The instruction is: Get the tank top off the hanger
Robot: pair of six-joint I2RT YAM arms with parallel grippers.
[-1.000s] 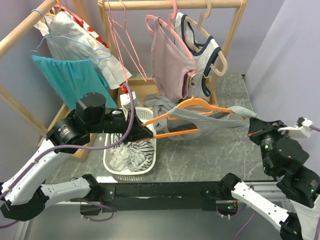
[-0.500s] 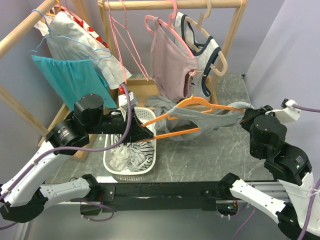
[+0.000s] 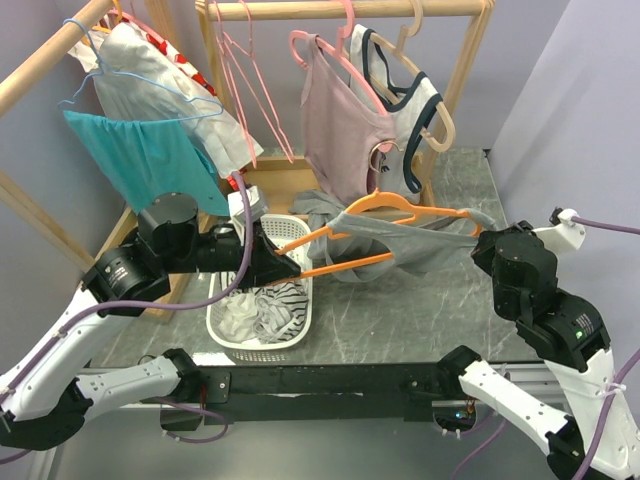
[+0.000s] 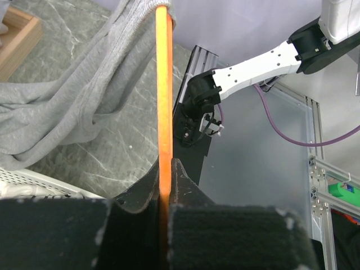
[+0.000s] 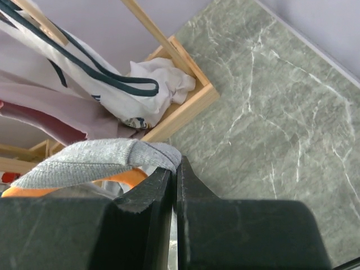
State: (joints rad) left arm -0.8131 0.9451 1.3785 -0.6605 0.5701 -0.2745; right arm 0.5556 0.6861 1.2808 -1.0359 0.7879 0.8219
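A grey tank top hangs on an orange hanger held level above the table. My left gripper is shut on the hanger's left end, the orange bar clamped between its fingers with grey fabric draped beside it. My right gripper is shut on the tank top's right strap. In the right wrist view the grey strap is pinched at the fingertips and the orange hanger shows just under it.
A white laundry basket with clothes sits under the left gripper. A wooden rack behind holds pink hangers, a pink top and a white navy-trimmed top. A teal garment hangs on a second rack at the left.
My right arm has swung left, still closed on the tank top's right strap. The hanger and left gripper have shifted slightly left.
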